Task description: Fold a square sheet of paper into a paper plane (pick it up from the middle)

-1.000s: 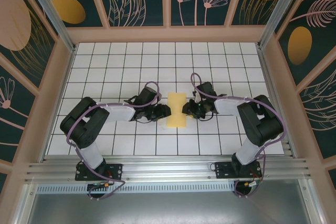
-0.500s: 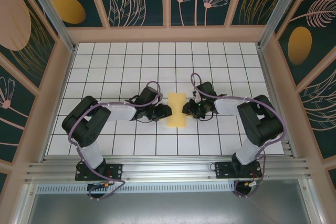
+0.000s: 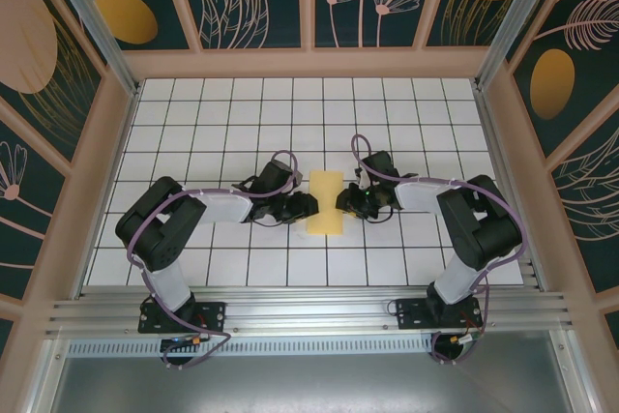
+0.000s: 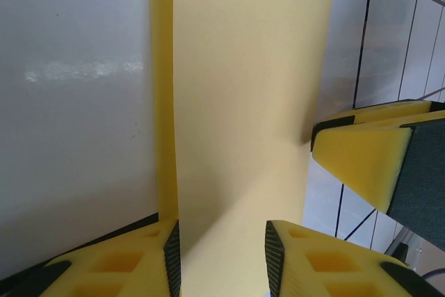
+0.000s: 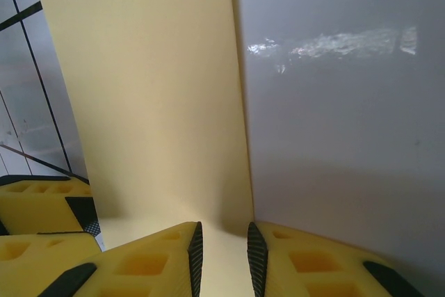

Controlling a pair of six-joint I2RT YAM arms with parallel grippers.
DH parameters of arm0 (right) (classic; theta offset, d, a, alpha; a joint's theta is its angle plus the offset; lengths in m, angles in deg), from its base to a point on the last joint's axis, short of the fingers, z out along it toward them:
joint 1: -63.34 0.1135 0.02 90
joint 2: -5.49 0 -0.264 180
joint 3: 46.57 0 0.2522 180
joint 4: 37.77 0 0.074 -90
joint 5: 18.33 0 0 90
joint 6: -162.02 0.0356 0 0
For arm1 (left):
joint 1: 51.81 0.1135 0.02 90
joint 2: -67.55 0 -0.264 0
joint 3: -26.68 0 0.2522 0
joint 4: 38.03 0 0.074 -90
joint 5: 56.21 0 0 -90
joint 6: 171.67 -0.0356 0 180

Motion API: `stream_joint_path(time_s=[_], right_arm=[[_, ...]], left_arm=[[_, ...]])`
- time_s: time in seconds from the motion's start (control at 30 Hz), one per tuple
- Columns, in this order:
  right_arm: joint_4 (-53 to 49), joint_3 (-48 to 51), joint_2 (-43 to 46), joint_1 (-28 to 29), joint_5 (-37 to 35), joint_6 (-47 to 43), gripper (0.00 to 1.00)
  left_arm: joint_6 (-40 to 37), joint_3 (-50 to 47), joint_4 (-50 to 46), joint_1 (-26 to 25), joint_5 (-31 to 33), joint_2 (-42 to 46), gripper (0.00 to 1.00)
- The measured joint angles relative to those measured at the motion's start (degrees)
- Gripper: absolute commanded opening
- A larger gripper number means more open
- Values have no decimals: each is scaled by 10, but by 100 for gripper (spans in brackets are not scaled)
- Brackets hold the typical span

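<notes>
Top view: the sheet of paper (image 3: 325, 202) lies on the white gridded worktop (image 3: 222, 103), roughly midway between the two arms. It reads as a narrow pale-yellow oblong, long axis running away from the arm bases, about one tile wide and two long.

Left hand (image 3: 311, 206): low over the worktop, tips at the left long edge of the paper, near its middle. Right hand (image 3: 339, 202): mirrored, tips at the right long edge. The two hands face each other across the strip.

Left wrist view: the paper runs up the frame as a folded strip, and a thin margin of a lower layer shows along one side. The jaws stand apart and the paper lies flat in the gap, not pinched, so the left hand is released. Yellow fingers (image 4: 361, 161) of the right hand sit at the opposite edge.

Right wrist view: the jaws are parted by a narrow slit, also released. The paper's long edge runs into that gap. I cannot tell whether the tips touch the paper. The bare glossy worktop lies beside it.
</notes>
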Motion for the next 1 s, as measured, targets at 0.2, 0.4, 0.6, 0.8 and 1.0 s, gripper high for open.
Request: stream_joint_path(time_s=[0.2, 0.4, 0.6, 0.8, 1.0], right_arm=[[1, 0, 0, 0, 1, 0, 30], [2, 0, 0, 0, 2, 0, 31], [3, 0, 0, 0, 4, 0, 32], [4, 0, 4, 0, 4, 0, 36], [23, 37, 50, 11, -17, -5, 48]], left_arm=[[10, 0, 19, 0, -3, 0, 38], [19, 2, 42, 0, -4, -1, 37], [21, 20, 51, 0, -3, -19, 37], [23, 31, 57, 2, -4, -36, 33], [24, 39, 65, 15, -8, -39, 29]])
